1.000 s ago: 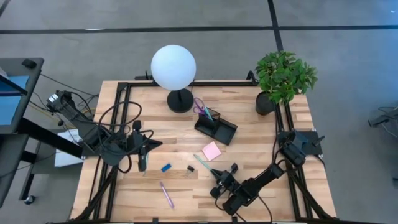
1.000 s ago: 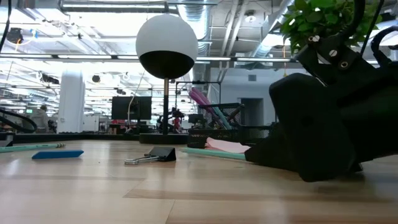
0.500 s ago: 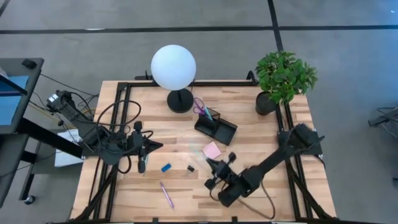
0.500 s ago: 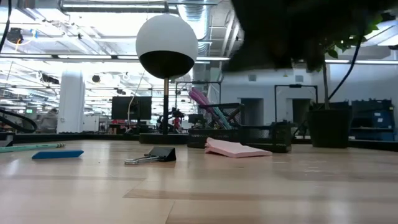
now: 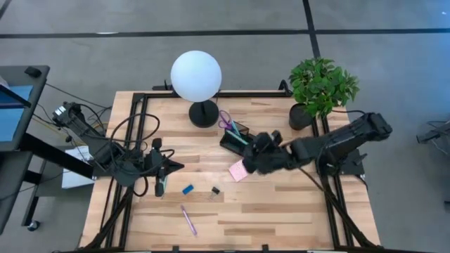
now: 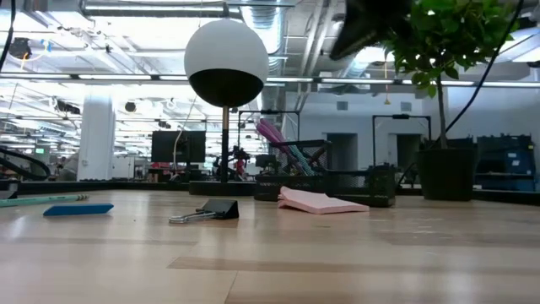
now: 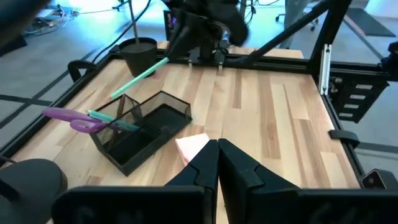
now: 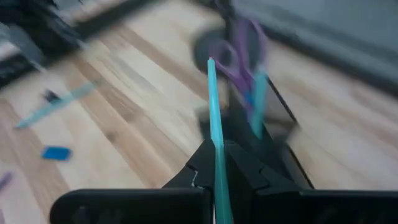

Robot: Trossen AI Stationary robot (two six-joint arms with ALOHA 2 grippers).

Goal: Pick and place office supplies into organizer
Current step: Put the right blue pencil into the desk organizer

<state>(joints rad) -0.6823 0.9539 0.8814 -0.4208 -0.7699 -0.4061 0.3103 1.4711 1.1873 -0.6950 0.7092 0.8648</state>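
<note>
Bright, even overhead light; one feed smearing.
I'm seeing ceiling strips glaring in the low view, soft shadows lying on the desk, and the right wrist feed blurring heavily around the teal pen.

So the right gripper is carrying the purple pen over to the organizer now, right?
Not quite: the pen in the right gripper is teal, as the right wrist view shows. The purple pen lies on the table in the high view. The rest holds: it is being carried by the organizer.
</note>
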